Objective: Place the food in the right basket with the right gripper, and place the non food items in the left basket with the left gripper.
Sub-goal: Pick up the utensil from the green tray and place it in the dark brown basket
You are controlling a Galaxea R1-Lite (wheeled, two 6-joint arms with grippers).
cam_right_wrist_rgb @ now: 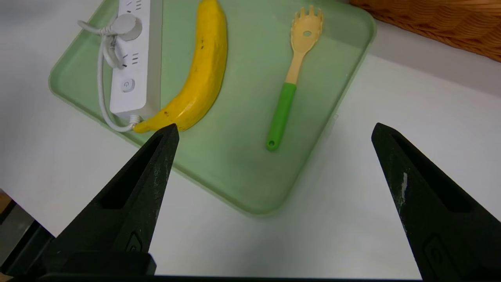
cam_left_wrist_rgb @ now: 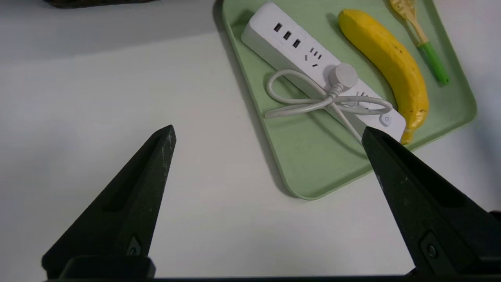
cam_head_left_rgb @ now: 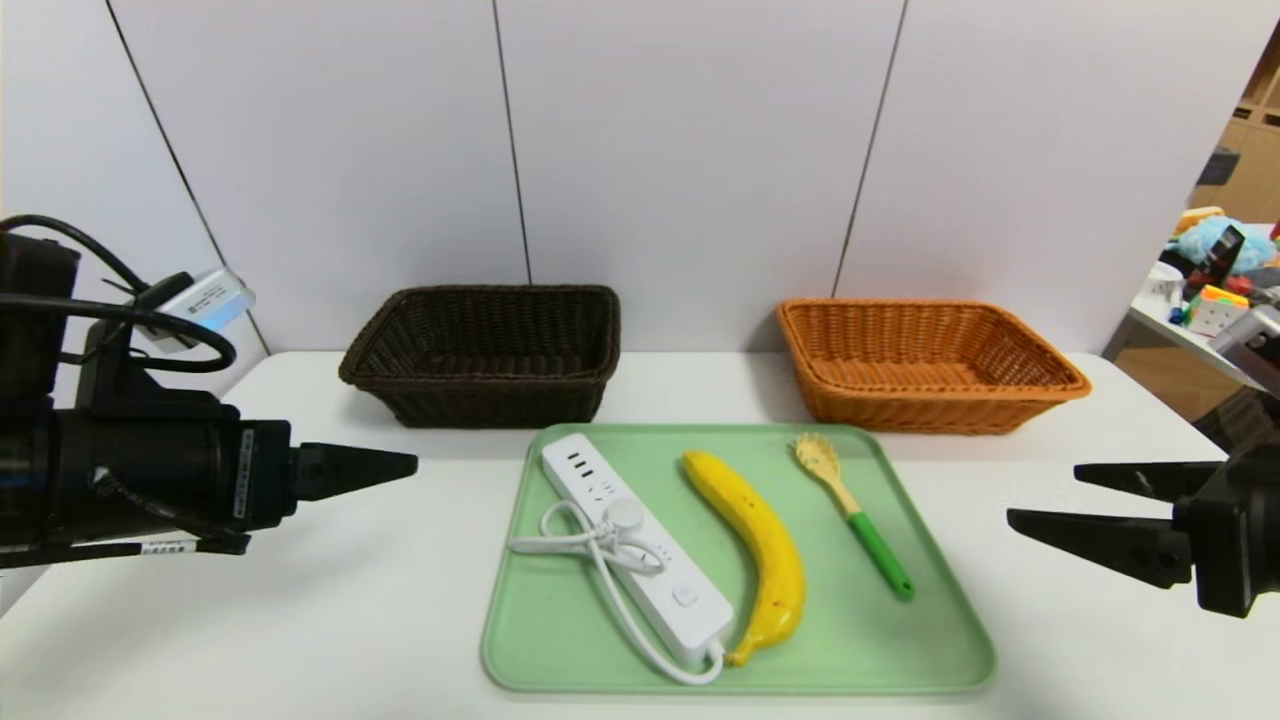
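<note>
- Banana [cam_head_left_rgb: 758, 550]: smooth, curved, yellow; lies on the green tray [cam_head_left_rgb: 560, 650] between power strip [cam_head_left_rgb: 640, 545] and pasta spoon [cam_head_left_rgb: 852, 512], long axis running near-to-far. Right tool [cam_head_left_rgb: 1060, 505], prongs spread and empty, hangs off the tray's right side and is the nearer one.
- Power strip: hard white plastic, looped cord; nearest the left tool [cam_left_wrist_rgb: 268, 135], spread, empty.
- Baskets: woven wicker, dark left basket [cam_head_left_rgb: 485, 355], orange right basket [cam_head_left_rgb: 925, 365], on the tabletop behind the tray.

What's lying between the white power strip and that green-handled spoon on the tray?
The long curved yellow banana lies between the white power strip and the yellow pronged spoon with the green handle, on the pale green tray. The head view shows it.
</note>
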